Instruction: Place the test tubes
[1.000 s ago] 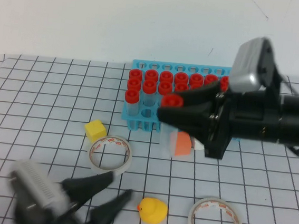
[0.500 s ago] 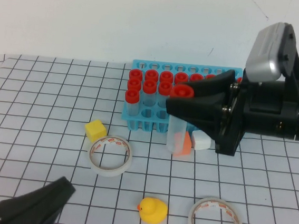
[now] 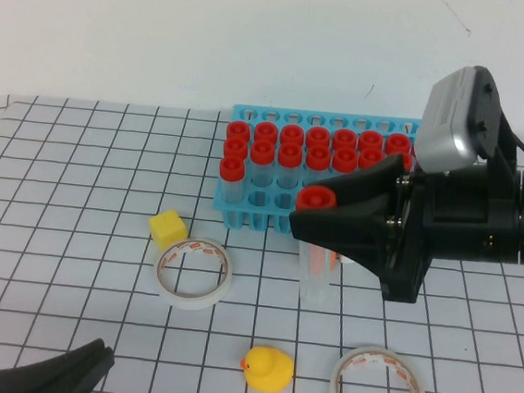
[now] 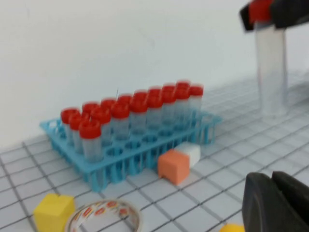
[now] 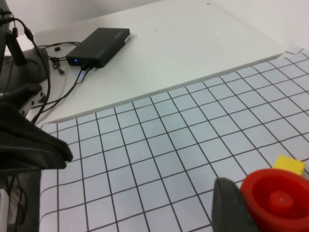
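Tube (image 3: 316, 267) hangs upright, long axis vertical, pinched at the red cap by right gripper (image 3: 315, 207), just robot-side of rack (image 3: 241, 217). Free front-row holes lie away from the robot and slightly left, so probably needs carrying there, then lowering. Left gripper (image 3: 96, 361) closed, empty, at the near left edge, well apart.

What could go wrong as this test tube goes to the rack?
1. The right tool grips the test tube by its red cap only, in front of the blue rack; it could swing or slip.
2. Hanging low, it may strike the rack's front wall or the orange block.
The left tool, shut at the near-left corner, is well away.
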`<state>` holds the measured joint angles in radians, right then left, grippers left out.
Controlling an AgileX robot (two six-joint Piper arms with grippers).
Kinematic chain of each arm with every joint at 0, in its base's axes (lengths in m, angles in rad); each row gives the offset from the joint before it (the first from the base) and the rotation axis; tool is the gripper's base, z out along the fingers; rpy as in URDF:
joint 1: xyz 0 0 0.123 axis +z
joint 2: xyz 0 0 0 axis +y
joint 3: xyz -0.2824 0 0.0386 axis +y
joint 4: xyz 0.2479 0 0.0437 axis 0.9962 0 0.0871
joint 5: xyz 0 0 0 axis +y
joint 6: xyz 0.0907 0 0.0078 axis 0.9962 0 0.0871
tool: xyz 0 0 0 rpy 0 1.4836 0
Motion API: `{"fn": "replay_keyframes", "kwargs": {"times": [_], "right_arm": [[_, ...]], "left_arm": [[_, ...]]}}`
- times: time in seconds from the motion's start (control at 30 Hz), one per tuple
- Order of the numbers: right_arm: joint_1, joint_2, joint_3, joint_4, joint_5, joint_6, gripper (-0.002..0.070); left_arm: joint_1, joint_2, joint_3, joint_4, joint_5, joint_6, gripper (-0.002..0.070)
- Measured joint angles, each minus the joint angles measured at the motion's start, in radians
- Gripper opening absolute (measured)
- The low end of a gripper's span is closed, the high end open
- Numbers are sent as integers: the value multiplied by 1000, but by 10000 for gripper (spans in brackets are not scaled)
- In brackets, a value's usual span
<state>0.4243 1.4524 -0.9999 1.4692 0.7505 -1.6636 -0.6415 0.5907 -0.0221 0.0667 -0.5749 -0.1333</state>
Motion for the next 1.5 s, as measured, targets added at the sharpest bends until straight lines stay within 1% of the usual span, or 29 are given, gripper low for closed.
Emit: {"fn": "replay_keyframes", "kwargs": {"times": [0.1,0.23,0.4,0.6,0.77,0.9,1.17,1.33,1.5], "right_arm": [[0,0,0,-3,1,2,286],[0,0,0,-6,1,3,286],[0,0,0,-26,1,6,286],[0,0,0,-34,1,7,286],[0,0,0,-34,1,7,286],[0,0,0,-34,4,7,286],[0,30,0,-7,8,7,286],[0,30,0,89,8,-46,286],[0,30,0,185,10,-142,286]], "left_arm": [[0,-43,-51,14,144,21,0],[0,-108,-62,41,240,25,0],[0,-223,-62,49,424,27,0],[0,-403,-62,51,545,27,0],[0,-521,-62,51,682,25,0],[0,-572,-62,51,690,23,0],[0,-577,-62,51,673,23,0],[0,-577,-62,51,673,23,0],[0,-577,-62,51,673,23,0]]}}
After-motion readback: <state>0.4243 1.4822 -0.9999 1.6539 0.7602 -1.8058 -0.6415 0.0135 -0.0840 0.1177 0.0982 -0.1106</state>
